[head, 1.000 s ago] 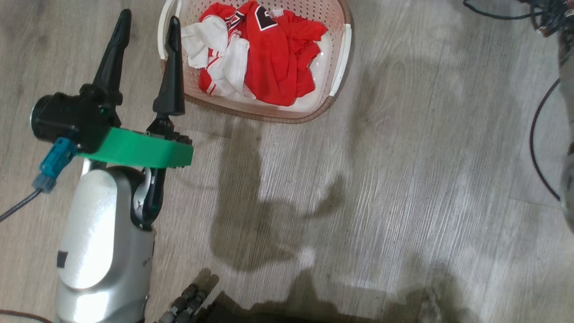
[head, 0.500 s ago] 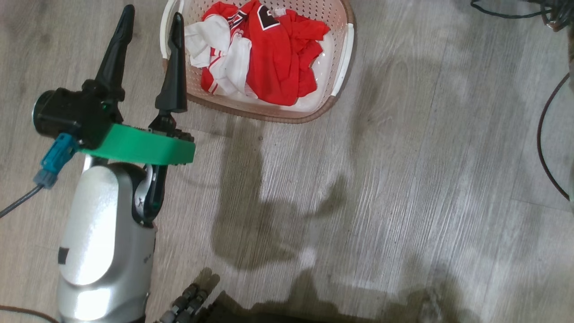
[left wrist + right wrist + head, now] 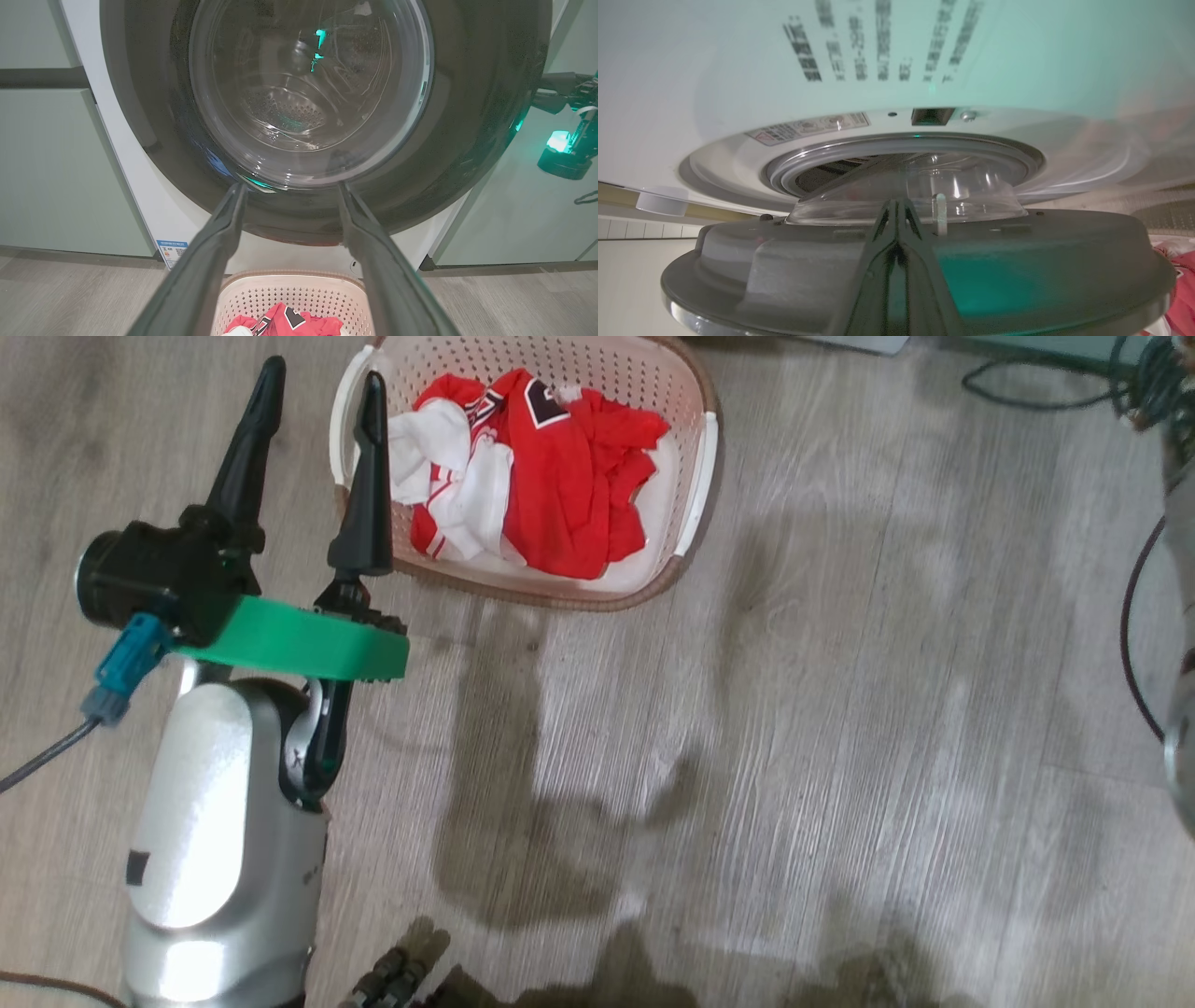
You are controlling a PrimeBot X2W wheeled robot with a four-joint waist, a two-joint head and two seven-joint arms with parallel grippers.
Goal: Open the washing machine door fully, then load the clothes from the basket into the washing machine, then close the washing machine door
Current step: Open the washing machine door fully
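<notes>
The cream basket [image 3: 702,476] stands on the floor with the red and white clothes [image 3: 560,476] heaped inside. My left gripper [image 3: 322,378] hovers open and empty over the basket's left rim. In its wrist view my left gripper [image 3: 290,186] points at the washing machine door [image 3: 467,116], with the basket [image 3: 289,294] and clothes [image 3: 285,324] below it. The door [image 3: 784,261] stands ajar from the washing machine [image 3: 901,149]. My right gripper [image 3: 896,207] is shut on nothing, lying along the door's grey inner face by the glass bowl.
Pale green cabinets [image 3: 46,163] flank the white washing machine [image 3: 140,186] on both sides. Dark cables [image 3: 1125,635] loop over the wood floor at the right. Open floor lies in front of the basket.
The head camera has shifted, so more of the basket's far end shows. My left gripper keeps its open pose beside the basket.
</notes>
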